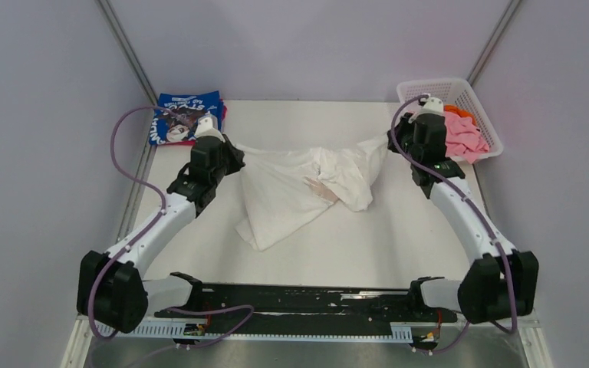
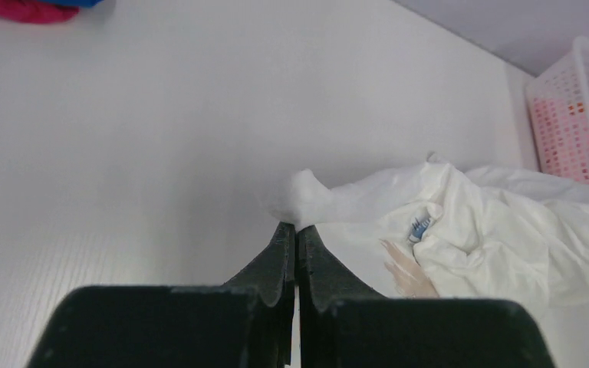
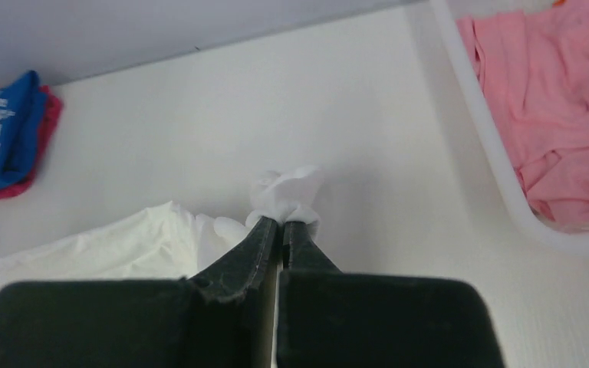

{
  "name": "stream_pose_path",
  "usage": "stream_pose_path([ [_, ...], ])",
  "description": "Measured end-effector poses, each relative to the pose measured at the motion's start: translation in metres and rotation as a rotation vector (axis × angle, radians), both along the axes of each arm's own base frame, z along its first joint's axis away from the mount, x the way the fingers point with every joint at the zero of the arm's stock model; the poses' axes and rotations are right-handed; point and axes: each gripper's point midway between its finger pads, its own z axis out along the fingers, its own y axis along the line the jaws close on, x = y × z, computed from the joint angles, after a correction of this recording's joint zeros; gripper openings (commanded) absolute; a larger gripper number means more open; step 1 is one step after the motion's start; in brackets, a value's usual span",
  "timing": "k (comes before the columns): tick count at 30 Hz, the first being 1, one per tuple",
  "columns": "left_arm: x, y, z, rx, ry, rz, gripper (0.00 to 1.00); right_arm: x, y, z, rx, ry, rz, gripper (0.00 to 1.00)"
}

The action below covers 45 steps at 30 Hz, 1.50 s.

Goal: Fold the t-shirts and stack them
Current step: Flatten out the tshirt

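A crumpled white t-shirt (image 1: 299,188) with a brown and blue print lies mid-table, stretched between both arms. My left gripper (image 1: 234,153) is shut on its left corner; the pinched cloth (image 2: 303,201) bulges just past the tips of that gripper (image 2: 296,227). My right gripper (image 1: 395,138) is shut on the shirt's right corner, a white bunch (image 3: 287,195) poking out beyond its tips (image 3: 282,222). A folded royal-blue t-shirt (image 1: 186,115) with white lettering rests on a red one at the back left. Pink (image 1: 464,134) and orange (image 1: 460,110) t-shirts sit in the basket.
The white lattice basket (image 1: 429,86) stands at the back right corner, right beside the right gripper; its rim (image 3: 498,165) shows close in the right wrist view. Grey walls enclose the table on three sides. A black rail (image 1: 307,295) runs along the near edge.
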Motion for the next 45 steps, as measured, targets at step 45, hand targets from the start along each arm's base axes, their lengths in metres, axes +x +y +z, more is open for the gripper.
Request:
stream_pose_path([
  [45, -0.241, 0.169, 0.281, -0.168, -0.835, 0.43, 0.0, -0.286, -0.067, 0.305, 0.117, -0.939, -0.124, 0.0],
])
